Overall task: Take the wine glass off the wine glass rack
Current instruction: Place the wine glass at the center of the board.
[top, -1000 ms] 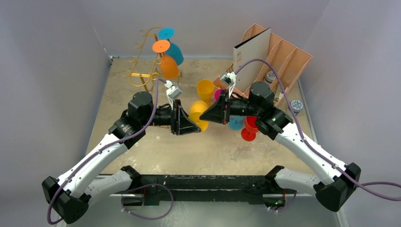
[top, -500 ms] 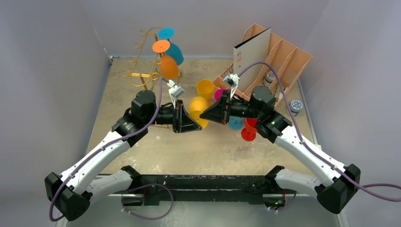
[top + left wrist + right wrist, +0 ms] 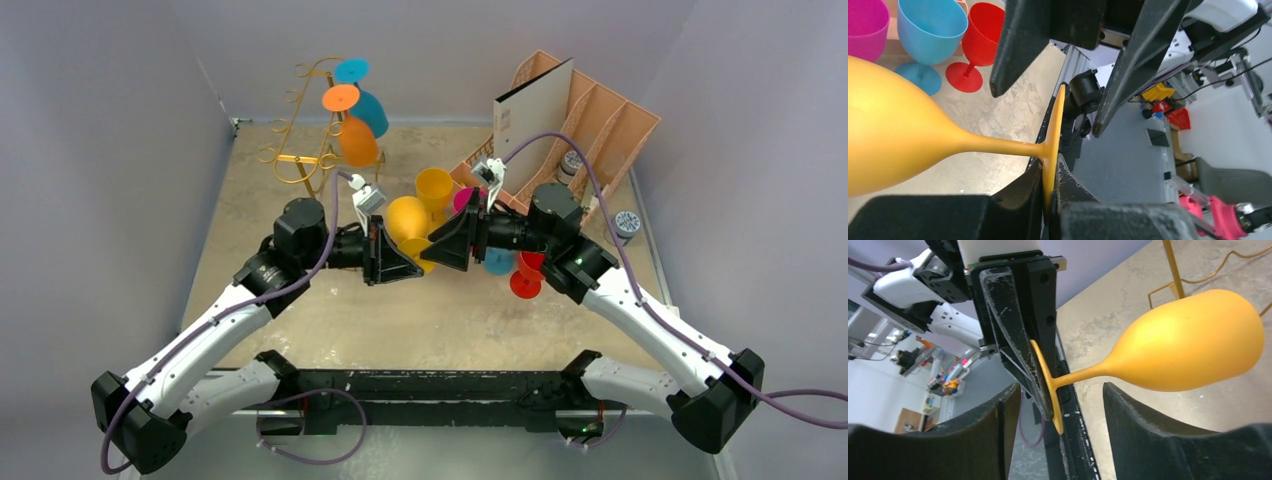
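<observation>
Left gripper (image 3: 1048, 195) is clamped on the edge of the wine glass (image 3: 1193, 342) foot, while the right gripper (image 3: 1063, 402) has its jaws apart on either side of the foot. The glass lies on its side in the air over mid-table, well apart from the wine glass rack (image 3: 300, 160), its long axis roughly level, with the bowl toward the far wall. It is matte yellow-orange, with an egg-shaped bowl, a thin stem and a flat disc foot.

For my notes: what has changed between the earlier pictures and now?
The left gripper closed on the foot of the yellow wine glass; the right gripper opened and released it; its bowl shifted slightly back. The orange glass and blue glass hang on the rack as before.
</observation>
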Robot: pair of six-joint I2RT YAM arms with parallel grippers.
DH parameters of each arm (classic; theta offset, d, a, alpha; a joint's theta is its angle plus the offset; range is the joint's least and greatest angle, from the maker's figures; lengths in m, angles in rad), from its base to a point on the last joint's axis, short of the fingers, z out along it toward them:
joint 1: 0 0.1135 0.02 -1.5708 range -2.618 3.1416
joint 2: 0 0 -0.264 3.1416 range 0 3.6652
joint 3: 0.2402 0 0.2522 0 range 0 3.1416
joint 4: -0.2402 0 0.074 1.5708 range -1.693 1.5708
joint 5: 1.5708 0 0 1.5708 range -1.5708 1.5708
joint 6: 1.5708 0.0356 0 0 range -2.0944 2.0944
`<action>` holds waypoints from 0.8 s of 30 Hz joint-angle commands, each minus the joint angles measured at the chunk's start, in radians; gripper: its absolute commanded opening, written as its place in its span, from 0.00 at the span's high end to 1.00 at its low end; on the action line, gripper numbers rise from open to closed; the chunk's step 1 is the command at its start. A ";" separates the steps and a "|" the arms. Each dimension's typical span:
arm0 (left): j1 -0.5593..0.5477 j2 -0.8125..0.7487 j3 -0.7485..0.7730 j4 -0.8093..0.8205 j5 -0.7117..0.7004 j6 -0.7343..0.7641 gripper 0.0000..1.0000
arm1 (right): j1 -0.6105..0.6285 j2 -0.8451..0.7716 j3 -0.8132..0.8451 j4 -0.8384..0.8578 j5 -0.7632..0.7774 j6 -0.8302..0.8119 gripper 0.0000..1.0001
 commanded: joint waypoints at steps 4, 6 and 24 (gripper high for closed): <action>0.000 -0.066 -0.022 -0.032 0.118 0.272 1.00 | -0.002 -0.015 0.132 -0.165 0.127 -0.070 0.25; -0.001 -0.092 -0.025 -0.095 0.125 0.377 1.00 | -0.002 -0.009 0.176 -0.231 0.166 -0.098 0.23; 0.000 -0.267 -0.166 -0.292 0.258 0.964 1.00 | -0.175 0.186 0.374 -0.401 -0.086 0.075 0.10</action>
